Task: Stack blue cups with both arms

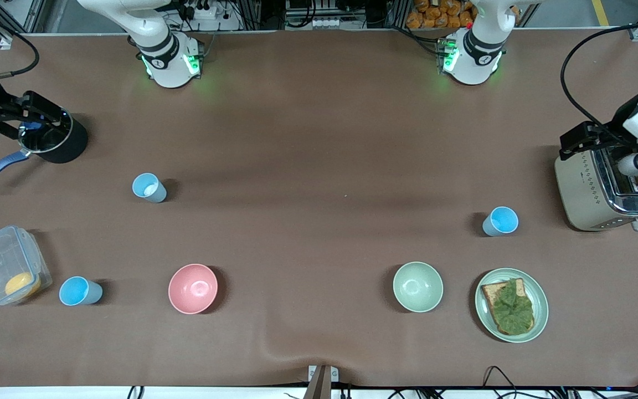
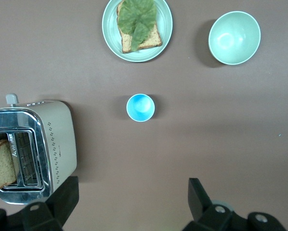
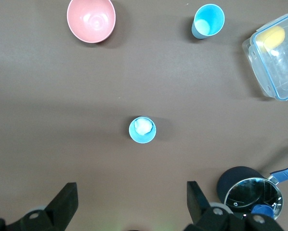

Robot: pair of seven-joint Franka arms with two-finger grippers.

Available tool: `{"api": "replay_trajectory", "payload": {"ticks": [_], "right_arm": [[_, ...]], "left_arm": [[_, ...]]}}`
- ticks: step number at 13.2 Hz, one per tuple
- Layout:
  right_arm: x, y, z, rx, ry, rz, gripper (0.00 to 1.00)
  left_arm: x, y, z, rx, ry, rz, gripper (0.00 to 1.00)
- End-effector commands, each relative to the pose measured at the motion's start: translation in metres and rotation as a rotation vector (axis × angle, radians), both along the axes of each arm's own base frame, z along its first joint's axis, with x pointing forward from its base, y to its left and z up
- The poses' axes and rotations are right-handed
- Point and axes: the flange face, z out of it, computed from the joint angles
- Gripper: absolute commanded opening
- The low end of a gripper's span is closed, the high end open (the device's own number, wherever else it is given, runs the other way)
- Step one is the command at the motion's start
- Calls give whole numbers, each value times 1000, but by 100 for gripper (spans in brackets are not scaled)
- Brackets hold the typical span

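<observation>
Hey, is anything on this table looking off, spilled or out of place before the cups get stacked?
One thing: the blue cup nearest the saucepan has something white inside, unlike the other two blue cups, which look empty. That could hinder nesting. Nothing is spilled or tipped. Both end effectors, left and right, hang open above the table.

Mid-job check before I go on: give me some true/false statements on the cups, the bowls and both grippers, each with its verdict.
1. Three blue cups stand apart, unstacked. True: one, another, a third.
2. The left gripper holds a cup. False: it is open, up over the table by the toaster.
3. The right gripper is open. True.
4. The pink bowl holds a cup. False: it is empty.
5. The toast lies in the green bowl. False: it lies on the plate.
</observation>
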Motion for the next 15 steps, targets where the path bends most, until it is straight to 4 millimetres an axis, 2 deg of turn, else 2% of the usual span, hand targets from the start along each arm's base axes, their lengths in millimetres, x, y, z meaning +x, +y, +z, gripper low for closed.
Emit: {"api": "replay_trajectory", "payload": {"ticks": [1, 4, 6, 8, 9, 11, 13, 15], "right_arm": [[4, 1, 5, -15, -5, 13, 100], [4, 0, 7, -15, -11, 11, 100], [4, -2, 7, -15, -11, 8, 100], [4, -3, 7, -15, -11, 5, 100], [4, -3, 7, -15, -9, 5, 100], [5, -4, 5, -15, -6, 4, 100], [5, -4, 4, -15, -3, 4, 100], [6, -6, 0, -15, 3, 1, 100]], "left_arm": [[-5, -3, 9, -5, -3, -24, 100], [0, -6, 0, -5, 13, -16, 100], [9, 0, -27, -15, 59, -15, 100], [17, -3, -62, -9, 82, -12, 100], [14, -5, -84, 1, 90, -11, 100], [4, -4, -136, 13, 54, -10, 100], [-14, 1, -190, 12, 9, -1, 100], [-27, 1, -231, 4, -52, -3, 100]]}}
